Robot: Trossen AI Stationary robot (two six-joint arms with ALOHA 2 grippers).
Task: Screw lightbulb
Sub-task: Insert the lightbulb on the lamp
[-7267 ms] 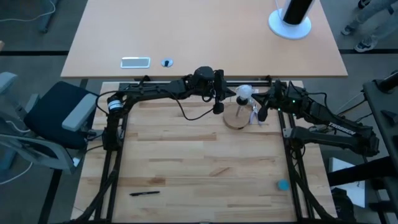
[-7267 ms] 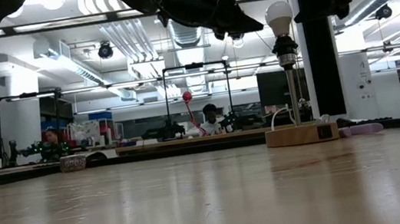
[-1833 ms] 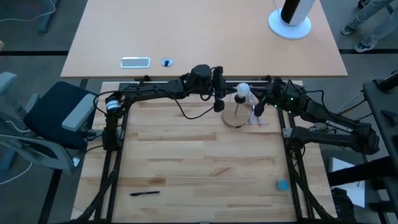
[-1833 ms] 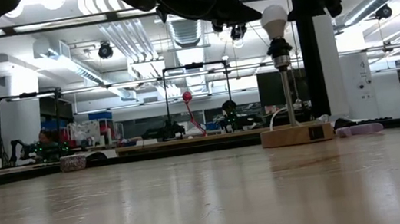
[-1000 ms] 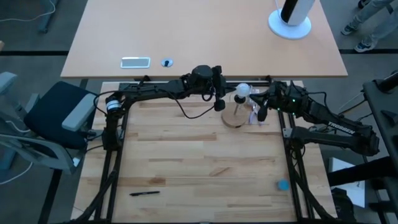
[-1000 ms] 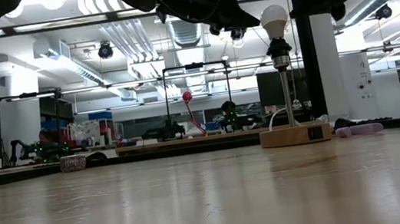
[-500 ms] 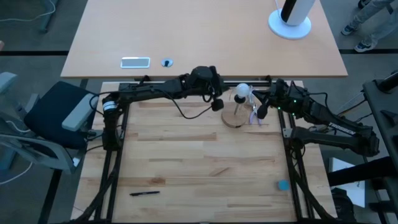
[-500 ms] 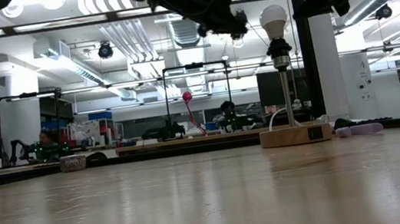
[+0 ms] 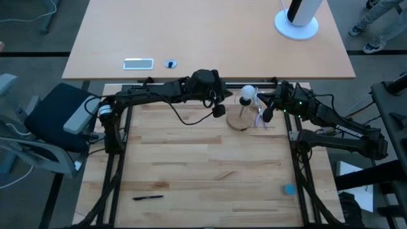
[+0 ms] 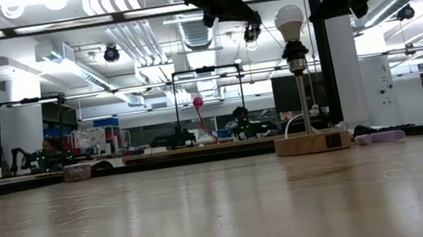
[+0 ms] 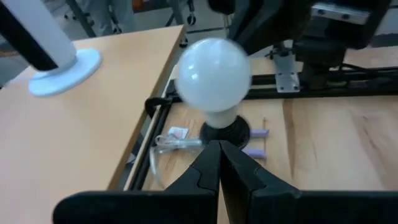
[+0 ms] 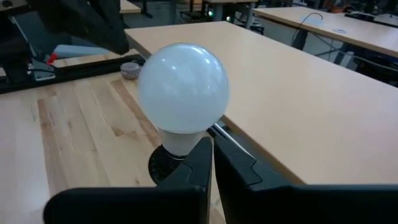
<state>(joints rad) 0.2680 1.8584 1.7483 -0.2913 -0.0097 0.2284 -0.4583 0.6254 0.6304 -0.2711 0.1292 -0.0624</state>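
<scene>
Behind our bench stretches a bright lab. We see the lightbulb seated upright on its post, untouched. Both the left gripper and right gripper flank it, jaws closed and empty.

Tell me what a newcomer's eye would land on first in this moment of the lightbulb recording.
The lightbulb stands out first: white and round, seated upright in the black socket atop a slim post on the round wooden base, at the far middle of the table. Flanking it, the left gripper and right gripper hang close on either side, both with jaws shut and holding nothing. A blue cap and a black pen lie alone near the front.
</scene>
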